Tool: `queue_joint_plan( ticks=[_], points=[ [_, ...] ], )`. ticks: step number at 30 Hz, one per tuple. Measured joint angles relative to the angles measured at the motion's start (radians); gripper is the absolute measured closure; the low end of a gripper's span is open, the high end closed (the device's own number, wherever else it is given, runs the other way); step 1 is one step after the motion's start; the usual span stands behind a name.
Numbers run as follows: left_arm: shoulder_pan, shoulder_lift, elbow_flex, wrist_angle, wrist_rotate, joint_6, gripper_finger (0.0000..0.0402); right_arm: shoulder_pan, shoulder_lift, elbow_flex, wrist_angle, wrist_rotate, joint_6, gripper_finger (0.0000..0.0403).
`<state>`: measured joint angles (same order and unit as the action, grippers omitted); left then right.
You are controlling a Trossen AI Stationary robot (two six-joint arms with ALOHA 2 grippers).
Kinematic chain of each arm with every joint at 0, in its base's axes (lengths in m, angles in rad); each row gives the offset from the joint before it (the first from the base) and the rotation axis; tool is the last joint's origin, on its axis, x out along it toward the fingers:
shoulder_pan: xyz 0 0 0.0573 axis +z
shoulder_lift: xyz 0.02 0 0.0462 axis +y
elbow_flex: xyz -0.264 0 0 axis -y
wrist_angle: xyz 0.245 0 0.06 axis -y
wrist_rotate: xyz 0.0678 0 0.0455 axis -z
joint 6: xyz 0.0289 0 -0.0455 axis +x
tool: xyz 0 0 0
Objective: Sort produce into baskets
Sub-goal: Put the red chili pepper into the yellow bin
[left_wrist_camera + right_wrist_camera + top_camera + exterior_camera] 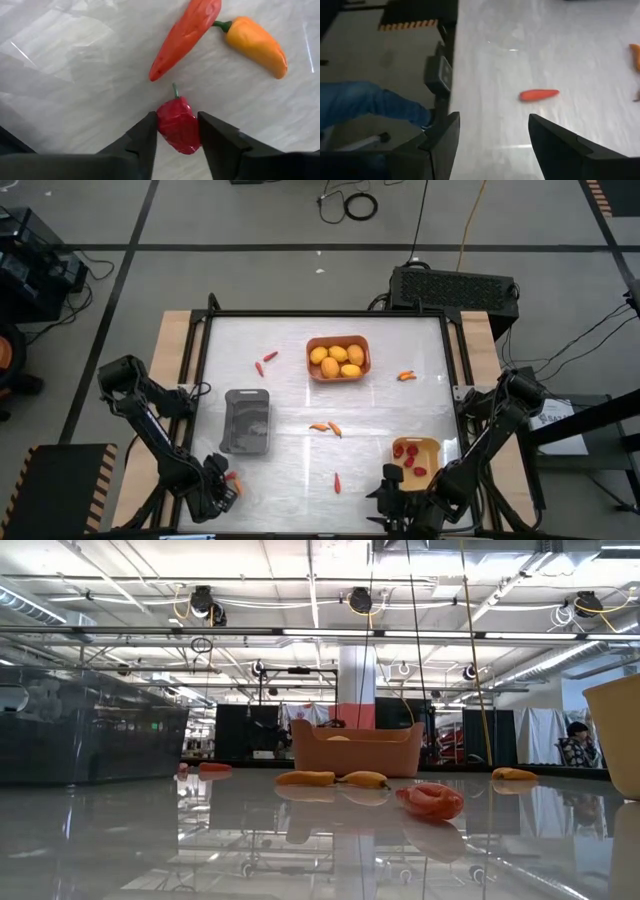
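Red pepper (178, 125) half hidden between the left tool (177, 131) fingers

The left arm is folded back along the table's left edge, its left gripper (177, 137) lowered at the near left corner, the two dark fingers (145, 137) set against something small between them. The right arm is bent along the right side, with the right gripper (492, 137) held well above the table at the near edge, jaws spread wide and empty.
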<state>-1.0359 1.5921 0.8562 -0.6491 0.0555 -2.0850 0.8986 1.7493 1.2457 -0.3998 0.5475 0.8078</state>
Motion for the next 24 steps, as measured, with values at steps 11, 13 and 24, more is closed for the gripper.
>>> queue_joint_plan(
  ticks=[11, 13, 24],
  points=[
    [0.008, -0.019, 0.000, 0.102, -0.067, 0.069, 0.0333, 0.000, -0.001, 0.000, -0.095, -0.115, 0.102, 0.0177],
    [0.017, -0.022, 0.000, 0.233, -0.144, 0.149, 0.0334, 0.000, -0.001, 0.000, -0.101, -0.174, 0.128, 0.0177],
    [0.257, 0.009, 0.070, 0.801, -0.422, 0.867, 0.0336, 0.013, -0.041, 0.000, -0.131, -0.222, 0.182, 0.0177]
  ],
)
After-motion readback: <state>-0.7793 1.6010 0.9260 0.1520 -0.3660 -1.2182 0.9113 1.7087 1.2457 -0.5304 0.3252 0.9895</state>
